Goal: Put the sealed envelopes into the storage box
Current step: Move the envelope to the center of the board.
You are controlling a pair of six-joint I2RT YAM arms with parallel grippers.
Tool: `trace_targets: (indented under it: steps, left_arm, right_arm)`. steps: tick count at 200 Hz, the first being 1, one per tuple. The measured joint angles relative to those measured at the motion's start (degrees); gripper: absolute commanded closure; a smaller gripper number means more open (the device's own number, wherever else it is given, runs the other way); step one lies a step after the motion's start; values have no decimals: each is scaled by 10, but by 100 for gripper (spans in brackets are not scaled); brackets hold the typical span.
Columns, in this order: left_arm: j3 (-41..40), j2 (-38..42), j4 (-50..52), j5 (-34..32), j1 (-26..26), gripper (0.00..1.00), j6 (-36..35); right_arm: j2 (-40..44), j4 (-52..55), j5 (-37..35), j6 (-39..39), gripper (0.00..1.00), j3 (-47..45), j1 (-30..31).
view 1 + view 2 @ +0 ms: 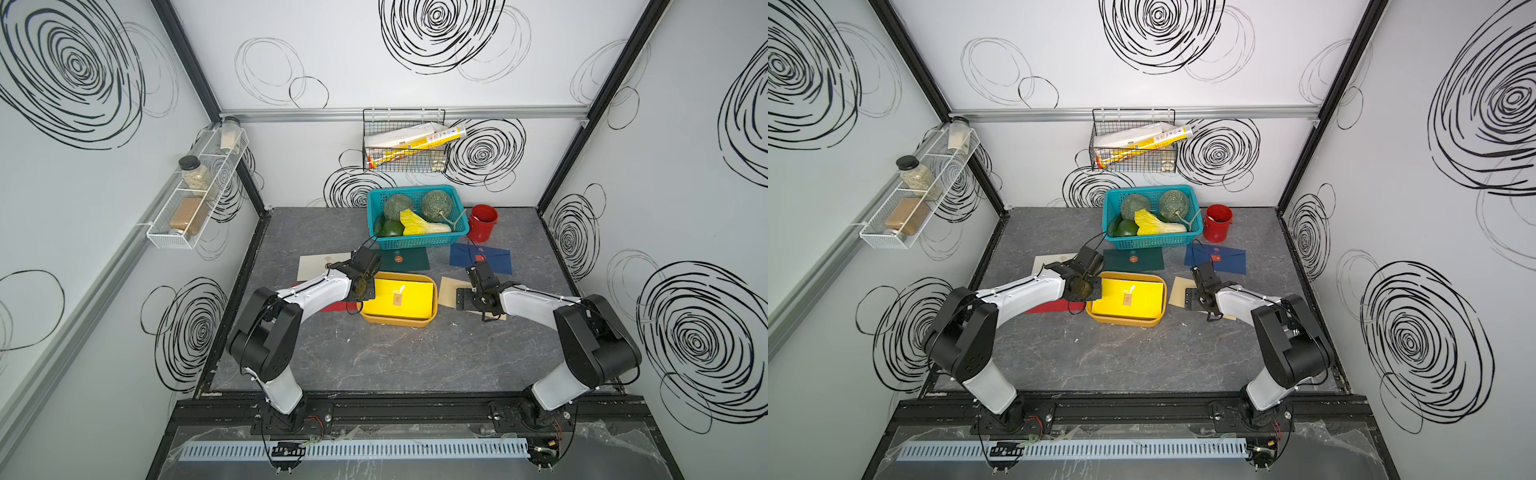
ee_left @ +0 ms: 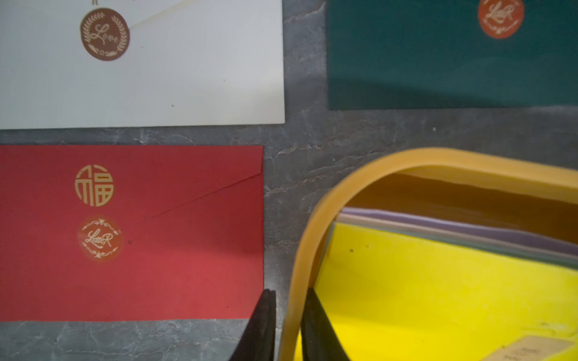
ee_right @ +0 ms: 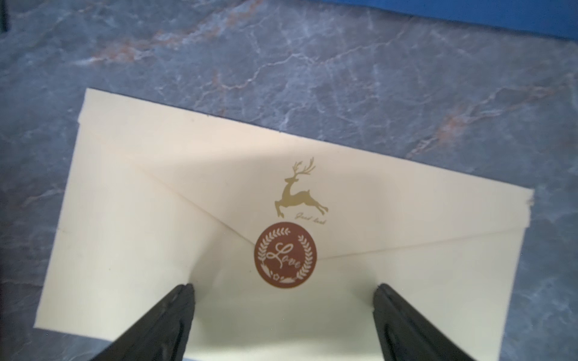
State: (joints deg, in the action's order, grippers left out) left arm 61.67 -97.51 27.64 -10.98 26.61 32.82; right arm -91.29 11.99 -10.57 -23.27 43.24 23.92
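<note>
In a top view the storage box (image 1: pixel 399 323) sits mid-surface (image 1: pixel 374 357), with a yellow envelope (image 1: pixel 399 297) topmost inside. The left wrist view shows the left hand (image 2: pixel 288 292) pinching the box's wall. The right wrist view shows the right hand (image 3: pixel 284 286) spread wide and empty over a beige envelope (image 3: pixel 125 234).

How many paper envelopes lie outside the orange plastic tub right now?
5: white paper envelope back-left; dark green envelope behind the orange plastic tub; navy envelope back-right; red envelope left of the tub; beige envelope right of it. Others may be hidden.
</note>
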Motion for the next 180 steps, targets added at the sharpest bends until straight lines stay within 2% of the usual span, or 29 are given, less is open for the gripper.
trace_targets:
  steps: [51, 78, 120, 150, 180]
  left_arm:
    - [-1, 2, -7, 4, -24, 62, 0]
    - [-1, 15, -4, 5, -31, 41, 2]
    - [37, 57, 35, 1, -27, 33, 7]
    - [94, 107, 59, -17, 38, 31, 24]
    - [52, 188, 55, -5, 138, 30, 74]
  right_arm:
    - [19, 8, 14, 10, 11, -17, 45]
    - [41, 10, 20, 13, 12, -38, 68]
    - [55, 40, 27, 10, 12, -41, 94]
    - [70, 75, 38, -10, 13, -43, 97]
    - [83, 101, 52, -31, 14, -47, 113]
